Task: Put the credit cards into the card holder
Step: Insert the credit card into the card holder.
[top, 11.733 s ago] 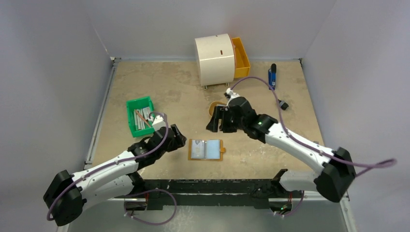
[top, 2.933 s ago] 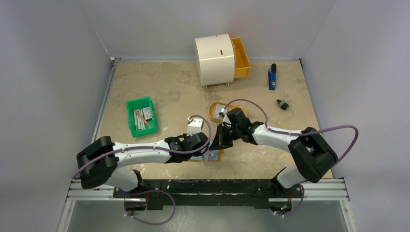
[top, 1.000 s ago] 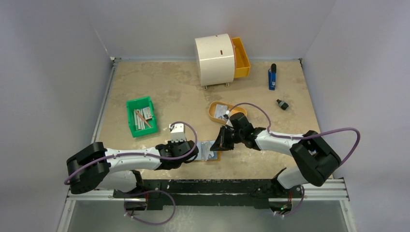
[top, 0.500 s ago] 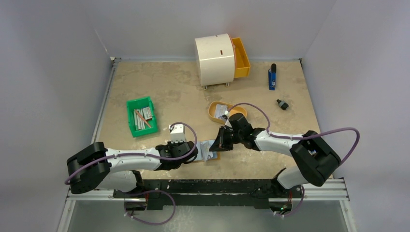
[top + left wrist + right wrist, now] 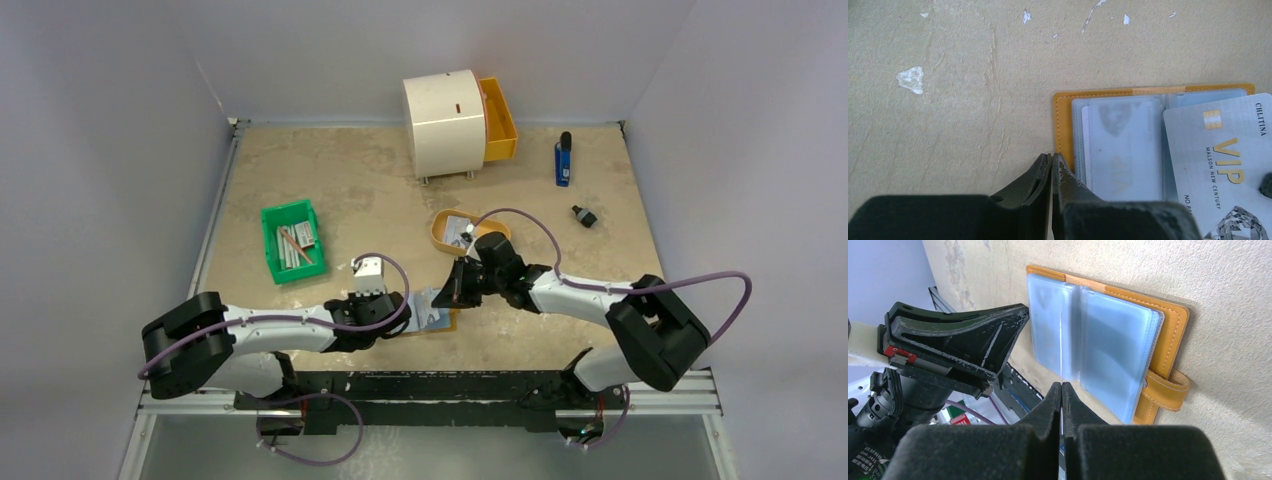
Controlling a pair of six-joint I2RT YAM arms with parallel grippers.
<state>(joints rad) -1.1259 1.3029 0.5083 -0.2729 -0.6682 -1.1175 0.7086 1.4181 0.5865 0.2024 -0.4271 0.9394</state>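
Over tan card holder (image 5: 1063, 122), grey credit card (image 5: 1219, 150), gold VIP lettering

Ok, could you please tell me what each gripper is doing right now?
Left gripper: closed, nothing visibly held, tips at the card holder edge.
Right gripper: closed on a credit card over the card holder.
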